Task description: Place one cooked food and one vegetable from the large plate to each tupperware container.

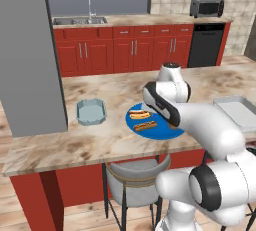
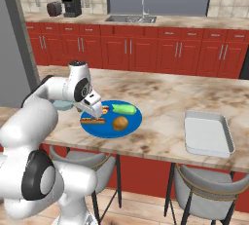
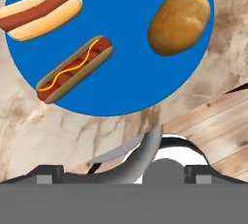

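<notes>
The large plate [image 1: 161, 132] [image 2: 109, 128] [image 3: 131, 82] lies on the island counter near its front edge. On it are a hot dog in a pale bun [image 3: 41, 8], a second hot dog with mustard [image 3: 75, 69] [image 2: 92, 120], a brown potato [image 3: 179, 23] [image 2: 120, 122] and a green vegetable [image 2: 123, 107]. My gripper [image 3: 123, 173] [image 2: 92, 109] hovers over the plate's near left edge, open, with nothing between its fingers. The small tupperware container [image 1: 91, 111] sits left of the plate. The larger tray-like one [image 2: 208, 132] [image 1: 240, 111] sits to the right.
Grey stools [image 1: 135, 180] [image 2: 204, 190] stand under the counter's front edge; one backrest [image 3: 140, 155] shows just below the hand. Red cabinets with a sink [image 1: 82, 21] and a toaster oven [image 1: 206, 7] line the far wall. A grey wall [image 1: 27, 55] stands at the left.
</notes>
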### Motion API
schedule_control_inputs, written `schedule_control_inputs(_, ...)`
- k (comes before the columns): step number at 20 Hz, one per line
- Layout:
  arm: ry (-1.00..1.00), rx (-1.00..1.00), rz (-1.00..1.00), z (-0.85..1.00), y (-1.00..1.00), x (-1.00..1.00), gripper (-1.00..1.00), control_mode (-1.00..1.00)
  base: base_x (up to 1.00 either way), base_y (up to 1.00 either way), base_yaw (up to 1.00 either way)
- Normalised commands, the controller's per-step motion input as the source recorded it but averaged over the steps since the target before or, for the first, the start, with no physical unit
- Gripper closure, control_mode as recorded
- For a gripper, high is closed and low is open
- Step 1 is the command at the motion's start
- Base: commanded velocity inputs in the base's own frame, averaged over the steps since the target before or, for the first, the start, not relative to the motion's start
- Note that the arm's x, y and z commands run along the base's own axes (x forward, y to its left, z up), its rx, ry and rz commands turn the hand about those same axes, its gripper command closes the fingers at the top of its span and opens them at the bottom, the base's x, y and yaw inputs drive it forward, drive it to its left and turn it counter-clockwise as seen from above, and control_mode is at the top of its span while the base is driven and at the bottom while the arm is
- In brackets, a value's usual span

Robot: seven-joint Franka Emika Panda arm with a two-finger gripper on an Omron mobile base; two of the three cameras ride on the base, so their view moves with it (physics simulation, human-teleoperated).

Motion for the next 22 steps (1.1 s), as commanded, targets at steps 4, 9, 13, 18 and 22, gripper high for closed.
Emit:
schedule_control_inputs(4,0.11,0.0,0.0,-0.75,0.17,0.53,-1.0,-1.0,0.0,0.0,0.0)
schedule_control_inputs(9,0.01,0.0,0.0,-0.23,0.1,0.49,-1.0,-1.0,0.0,0.0,0.0)
schedule_control_inputs(13,0.03,0.0,0.0,-0.19,0.22,0.58,-1.0,-1.0,0.0,0.0,0.0)
schedule_control_inputs(18,0.06,0.0,0.0,-0.29,0.2,0.59,-1.0,-1.0,0.0,0.0,0.0)
schedule_control_inputs(22,0.06,0.0,0.0,-0.35,0.0,0.46,-1.0,-1.0,0.0,0.0,0.0)
